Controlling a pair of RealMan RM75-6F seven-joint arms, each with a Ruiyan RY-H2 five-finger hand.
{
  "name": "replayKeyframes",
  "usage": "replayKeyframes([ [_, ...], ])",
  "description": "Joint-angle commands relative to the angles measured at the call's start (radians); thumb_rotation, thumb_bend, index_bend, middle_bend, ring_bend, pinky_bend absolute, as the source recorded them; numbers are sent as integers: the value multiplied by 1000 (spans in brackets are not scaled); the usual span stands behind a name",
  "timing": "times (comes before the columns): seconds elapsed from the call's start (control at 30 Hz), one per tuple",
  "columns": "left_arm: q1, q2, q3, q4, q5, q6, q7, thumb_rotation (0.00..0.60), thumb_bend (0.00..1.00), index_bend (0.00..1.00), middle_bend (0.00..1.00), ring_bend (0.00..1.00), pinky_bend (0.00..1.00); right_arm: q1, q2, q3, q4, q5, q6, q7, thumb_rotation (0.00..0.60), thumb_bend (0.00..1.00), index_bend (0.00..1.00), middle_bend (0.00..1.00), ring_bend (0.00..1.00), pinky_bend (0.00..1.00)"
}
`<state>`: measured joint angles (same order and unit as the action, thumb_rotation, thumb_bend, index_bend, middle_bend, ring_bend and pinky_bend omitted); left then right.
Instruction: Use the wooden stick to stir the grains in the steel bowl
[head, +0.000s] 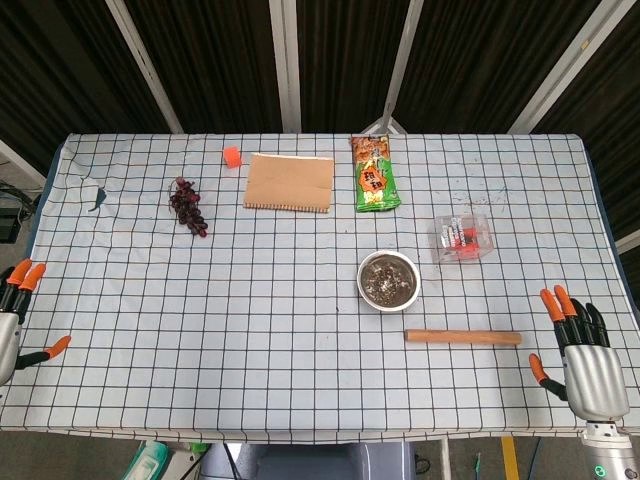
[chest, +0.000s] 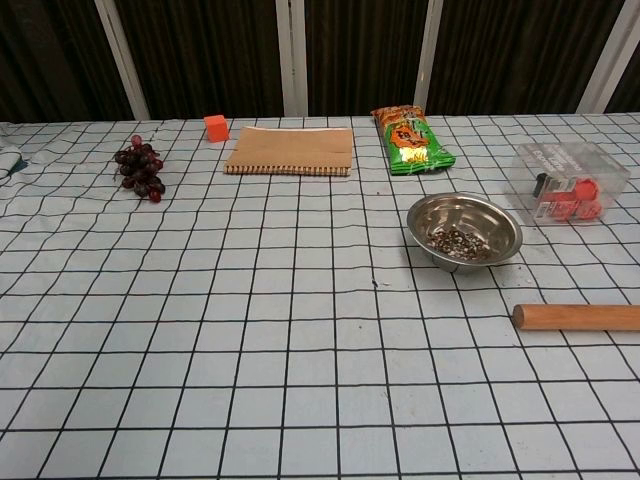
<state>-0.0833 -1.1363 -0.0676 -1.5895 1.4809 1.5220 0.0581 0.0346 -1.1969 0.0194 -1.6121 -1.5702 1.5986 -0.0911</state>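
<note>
A steel bowl (head: 389, 281) (chest: 465, 229) with dark grains in it stands right of the table's middle. A wooden stick (head: 463, 337) (chest: 577, 317) lies flat just in front of the bowl, pointing left to right, untouched. My right hand (head: 584, 356) hovers open at the front right corner, to the right of the stick's end, fingers spread. At the front left edge my left hand (head: 15, 315) is open and holds nothing. The chest view shows neither hand.
A clear plastic box (head: 463, 238) (chest: 567, 182) with red items sits right of the bowl. Behind the bowl lie a green snack bag (head: 375, 173) (chest: 410, 139), a brown notebook (head: 290, 182) (chest: 291, 151), an orange cube (head: 232, 155) (chest: 216, 126) and dark grapes (head: 188, 206) (chest: 140, 167).
</note>
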Motion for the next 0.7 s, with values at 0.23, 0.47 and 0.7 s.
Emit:
replayKeyframes([
  [0.23, -1, -3, 1, 4, 12, 6, -4, 600, 64, 0, 0, 0, 0, -1, 2, -1, -18, -36, 14, 2, 600, 385, 2, 6, 0, 0],
  [0.47, -3, -4, 1, 6, 9, 2, -14, 600, 64, 0, 0, 0, 0, 30, -24, 7, -61, -66, -20, -42, 600, 385, 222, 260, 53, 0],
  [0.7, -6, -4, 3, 4, 15, -2, -21, 600, 64, 0, 0, 0, 0, 90, -89, 7, -92, -36, -152, -173, 600, 386, 319, 345, 79, 0],
])
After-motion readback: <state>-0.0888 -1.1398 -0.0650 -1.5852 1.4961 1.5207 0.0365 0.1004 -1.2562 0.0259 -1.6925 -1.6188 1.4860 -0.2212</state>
